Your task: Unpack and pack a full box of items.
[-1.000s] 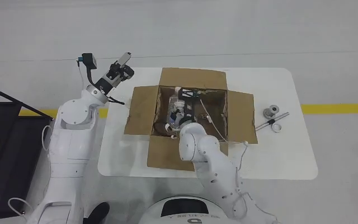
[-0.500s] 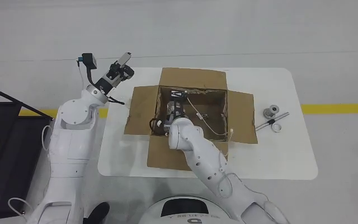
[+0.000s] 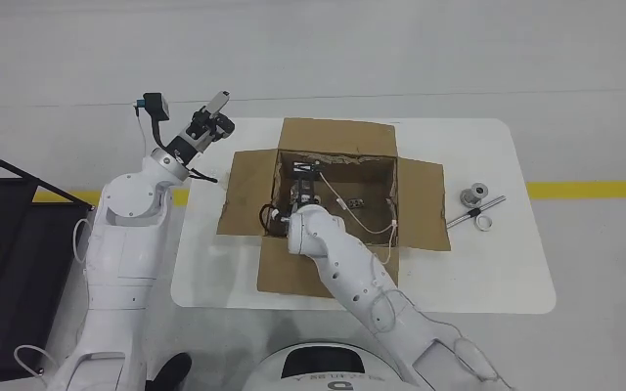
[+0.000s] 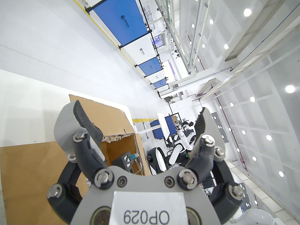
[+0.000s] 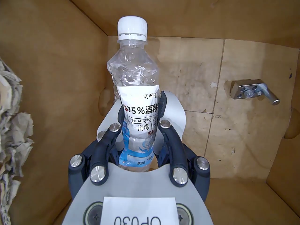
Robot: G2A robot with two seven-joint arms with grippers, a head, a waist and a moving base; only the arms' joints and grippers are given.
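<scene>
Clamping a bottle (image 5: 133,71), right pincer (image 5: 141,105) sits in box (image 5: 58,47) near bracket (image 5: 250,91); left pincer (image 4: 140,113) gapes wide

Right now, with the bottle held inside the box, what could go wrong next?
The bottle is dented, and the jaws hold it low on the label, so it may slip or tilt. Its cap points toward a box wall and might catch there. The metal bracket could be knocked.

Open cardboard box (image 3: 246,192) on table (image 3: 489,264); right arm's jaws inside, perhaps gripping something; metal parts (image 3: 476,203) beside box.
</scene>
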